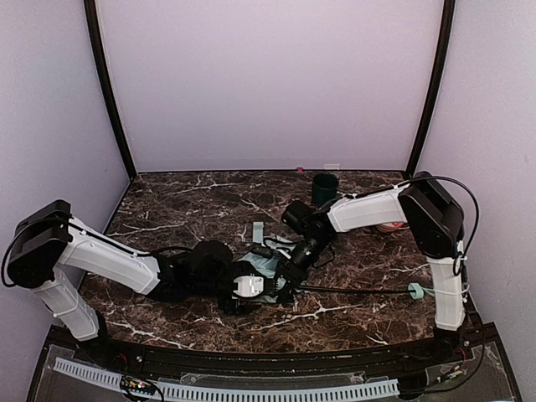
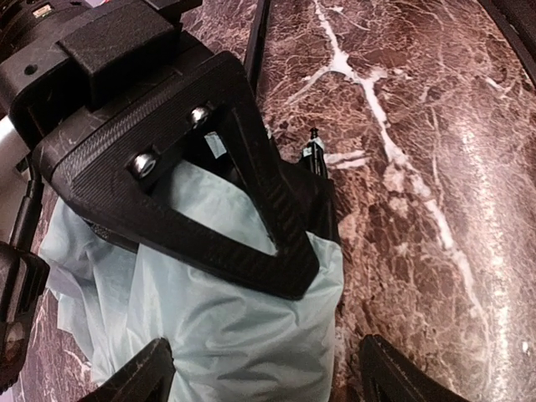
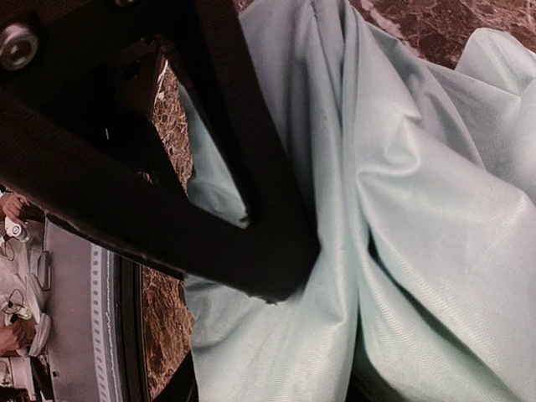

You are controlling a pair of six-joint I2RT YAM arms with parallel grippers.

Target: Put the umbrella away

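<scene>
The umbrella (image 1: 270, 265) lies folded on the marble table, its pale mint canopy bunched between both grippers. Its thin black shaft (image 1: 352, 290) runs right to the small mint handle (image 1: 414, 290). My left gripper (image 2: 268, 381) is open, one finger on each side of the mint fabric (image 2: 226, 318), and it meets the canopy from the left (image 1: 266, 289). My right gripper (image 3: 243, 343) is shut on a fold of the canopy (image 3: 402, 209). In the left wrist view its black triangular finger (image 2: 209, 201) presses on the cloth. The black ribs are mostly hidden.
A dark green cup (image 1: 325, 188) stands at the back, right of centre. A small mint strip (image 1: 258, 231) lies just behind the canopy. A pale pinkish object (image 1: 390, 226) is partly hidden behind the right arm. The table's front edge has a white perforated rail (image 1: 251, 389).
</scene>
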